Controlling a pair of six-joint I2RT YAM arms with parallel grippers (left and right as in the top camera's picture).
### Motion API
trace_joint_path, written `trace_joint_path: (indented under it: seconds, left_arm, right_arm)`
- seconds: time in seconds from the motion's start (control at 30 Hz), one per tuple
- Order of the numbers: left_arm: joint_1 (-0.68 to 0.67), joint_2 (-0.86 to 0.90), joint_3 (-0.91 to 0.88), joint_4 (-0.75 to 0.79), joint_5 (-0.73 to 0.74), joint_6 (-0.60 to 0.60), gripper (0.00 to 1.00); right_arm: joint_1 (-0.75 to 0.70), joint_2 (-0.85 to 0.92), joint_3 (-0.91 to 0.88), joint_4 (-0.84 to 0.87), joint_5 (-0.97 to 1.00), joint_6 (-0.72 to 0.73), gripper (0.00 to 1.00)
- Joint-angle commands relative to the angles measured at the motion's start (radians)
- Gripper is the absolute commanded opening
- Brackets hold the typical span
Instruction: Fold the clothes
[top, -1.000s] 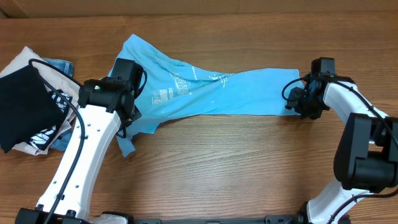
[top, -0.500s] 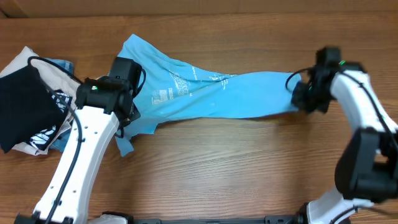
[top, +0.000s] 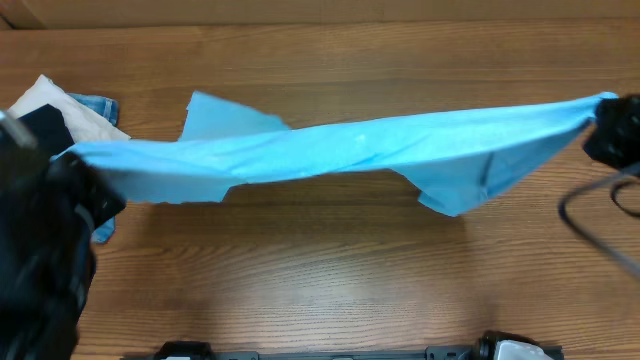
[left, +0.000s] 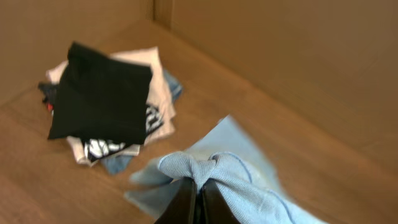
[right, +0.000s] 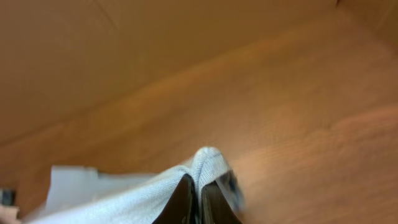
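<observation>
Since the frame half a second earlier, the T-shirt (top: 350, 150) had gone from lying bunched on the surface (top: 300, 290) to being stretched in a long band across nearly the full overhead width, and both arms had swung outward. One flap hung below the band right of centre, and a corner stuck out above it at the left. The left claw (left: 198, 186) was pinched narrow on a gathered knot of blue cloth at the left end. The right claw (right: 198, 186) was likewise clamped on a bunched fold at the right end. The left arm (top: 40, 250) showed only as a dark blur. A black garment (left: 102, 93) topped a folded pile (left: 160, 87) near the left end.
</observation>
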Motion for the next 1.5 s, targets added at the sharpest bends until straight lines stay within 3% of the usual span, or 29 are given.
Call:
trace_joint_path:
  seconds: [0.0,0.17,0.37,0.53,0.63,0.77,0.9,1.07,1.2,1.3,1.47]
  left_arm:
    - [0.007,-0.046,0.041,0.008,-0.001,0.035,0.04]
    - [0.007,-0.022,0.034,0.054,0.013,0.035,0.04]
    - [0.006,0.201,0.03,0.161,0.083,0.046,0.04]
    - [0.007,0.499,0.031,0.471,0.23,0.142,0.04]
    - [0.02,0.61,0.067,0.689,0.327,0.182,0.04]
    - [0.062,0.616,0.239,0.817,0.444,0.181,0.04]
    - [0.121,0.615,0.567,0.706,0.465,0.226,0.04]
    - [0.123,0.617,0.651,0.352,0.529,0.252,0.04]
    - [0.123,0.681,0.594,-0.009,0.533,0.252,0.04]
    - [0.123,0.789,0.463,-0.209,0.534,0.253,0.04]
    - [0.113,0.891,0.203,-0.241,0.605,0.348,0.04]
  right_arm:
    - [-0.003,-0.048,0.052,0.03,0.062,-0.01,0.04]
    - [-0.003,-0.007,0.051,0.08,0.063,-0.01,0.04]
    - [-0.003,0.267,0.051,0.108,0.062,-0.01,0.04]
    - [-0.003,0.541,0.051,0.335,0.063,-0.006,0.04]
    - [-0.003,0.57,0.057,0.475,0.046,0.052,0.04]
    - [-0.005,0.556,0.214,0.487,0.072,0.051,0.04]
    - [-0.006,0.554,0.456,0.391,0.106,0.036,0.04]
    - [-0.01,0.558,0.457,0.224,0.165,0.036,0.04]
    - [-0.01,0.56,0.34,0.113,0.175,0.032,0.04]
    - [-0.01,0.56,0.115,0.076,0.177,0.013,0.04]
    - [-0.01,0.56,-0.254,0.129,0.176,-0.01,0.04]
